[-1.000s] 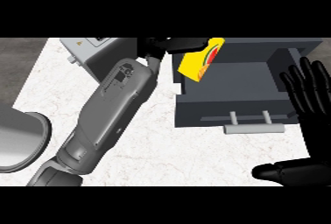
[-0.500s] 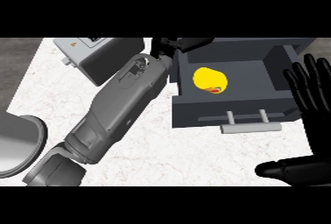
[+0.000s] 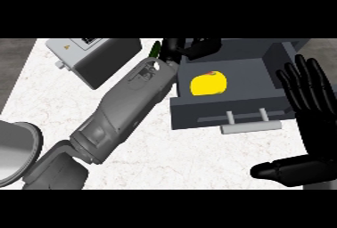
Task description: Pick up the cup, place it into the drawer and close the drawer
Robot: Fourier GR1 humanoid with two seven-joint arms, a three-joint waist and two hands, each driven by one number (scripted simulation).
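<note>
Head view, kitchen counter: the yellow cup (image 3: 209, 83) lies inside the open grey drawer (image 3: 197, 113), on the drawer's floor toward its front left corner, clear of every wall I can see and touched by neither of my hands. The drawer stands pulled out over the white marbled counter (image 3: 171, 156), its pale bar handle (image 3: 250, 126) on the front wall that faces me.

My left hand (image 3: 191, 47) sits at the drawer's far left corner, just beyond the cup, its black fingers curled and holding nothing that shows; my grey left forearm (image 3: 128, 109) runs from there diagonally down along the drawer's left side, just beside its left wall.

My right hand (image 3: 310, 107) rests on the drawer's right, fingers straight, spread and pointing away from me, alongside the drawer's right wall, with the thumb (image 3: 280, 169) stretched out sideways below the drawer's front right corner, apart from the handle.

Left of the drawer, past my forearm, a grey box-shaped appliance (image 3: 92, 55) with a small yellow label stands on the counter. Well to the drawer's lower left, a round grey bowl-like rim (image 3: 16, 149) shows at the edge of the view.
</note>
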